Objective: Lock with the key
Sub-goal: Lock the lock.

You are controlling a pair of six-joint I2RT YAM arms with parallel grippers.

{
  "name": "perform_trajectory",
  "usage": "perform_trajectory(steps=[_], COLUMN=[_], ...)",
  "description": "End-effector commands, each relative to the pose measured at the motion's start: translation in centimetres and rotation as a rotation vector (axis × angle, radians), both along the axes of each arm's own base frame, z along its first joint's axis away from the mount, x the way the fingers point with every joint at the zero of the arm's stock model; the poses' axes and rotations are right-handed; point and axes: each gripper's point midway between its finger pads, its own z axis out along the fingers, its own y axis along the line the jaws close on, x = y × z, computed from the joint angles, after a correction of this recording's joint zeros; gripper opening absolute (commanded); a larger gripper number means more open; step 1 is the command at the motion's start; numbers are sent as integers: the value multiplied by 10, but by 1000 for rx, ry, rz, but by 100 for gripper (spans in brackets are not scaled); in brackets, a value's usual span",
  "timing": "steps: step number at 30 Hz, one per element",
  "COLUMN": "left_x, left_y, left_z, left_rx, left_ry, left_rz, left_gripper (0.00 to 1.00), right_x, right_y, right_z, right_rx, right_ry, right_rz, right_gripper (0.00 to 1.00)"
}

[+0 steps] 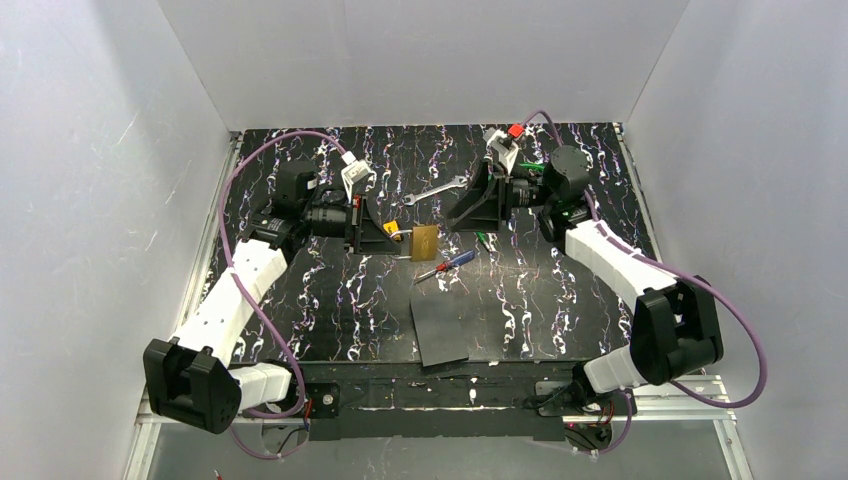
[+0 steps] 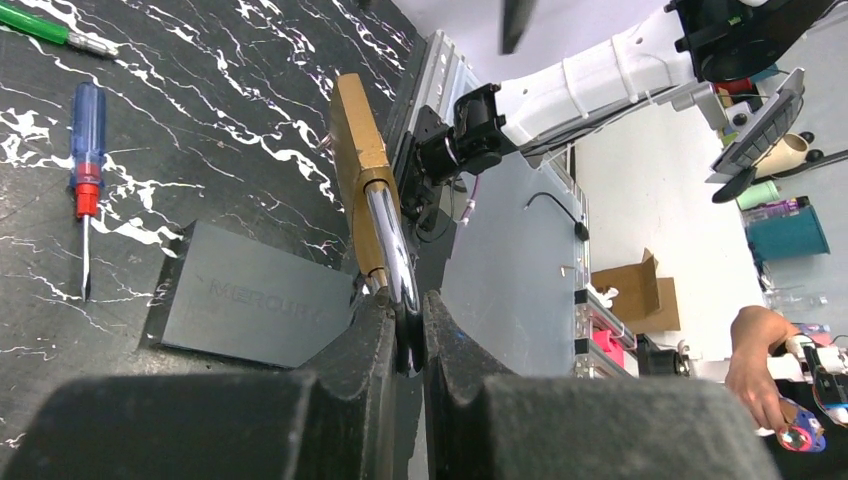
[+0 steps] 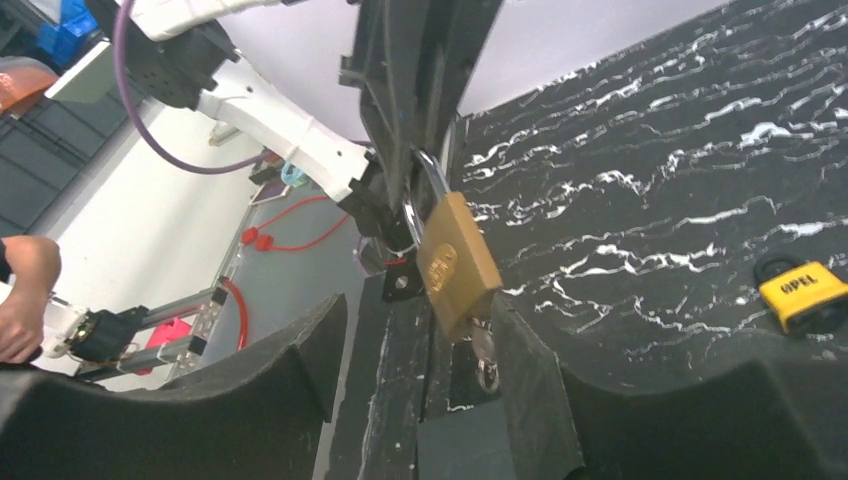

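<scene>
A square brass padlock [image 1: 424, 242] hangs just above the table's middle. My left gripper [image 1: 400, 240] is shut on its chrome shackle [image 2: 392, 245], pinched between the fingers [image 2: 365, 340]. A tiny silvery key [image 3: 487, 358] with a ring sticks out of the padlock's [image 3: 455, 262] underside. My right gripper [image 3: 420, 335] stands open around the lock's lower end. Its right finger [image 3: 525, 370] is close beside the key, and the left finger is well apart. A yellow-and-black piece marked OPEL [image 3: 805, 292] lies on the table.
A red-and-blue-handled screwdriver [image 1: 447, 264] lies just right of the padlock, with a green one [image 1: 484, 240] beyond it. A wrench [image 1: 435, 192] lies farther back. A dark grey flat card [image 1: 440, 325] sits toward the near edge. White walls enclose the table.
</scene>
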Motion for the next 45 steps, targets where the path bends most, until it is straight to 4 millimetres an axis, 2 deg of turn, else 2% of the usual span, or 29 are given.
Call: perform_trajectory(steps=[1,7,14,21,31,35,41,45], left_x=[-25,-33,-34,-33,-31,-27,-17,-10], left_y=[3,4,4,4,3,5,18,28], left_z=[40,46,46,44,43,43,48,52], left_rx=[-92,-120,-125,-123,-123,-121,-115,-116], left_ry=[-139,-135,-124,-121,-117,-117,-151,-160], left_rz=[-119,-162,-171,-171,-167,-153,-105,-74], left_gripper=[0,0,0,0,0,0,0,0], right_x=[-4,-3,-19,-25,-28,-31,-22,-12], right_y=[-7,-7,5,10,13,12,5,-2], right_z=[-18,-34,-40,-41,-44,-43,-50,-61], right_rx=[-76,-109,-110,-109,-114,-112,-137,-160], right_ry=[-100,-93,-99,-95,-86,-84,-66,-48], right_rz=[3,8,69,96,109,117,68,24], right_gripper=[62,54,49,42,20,2,1,1])
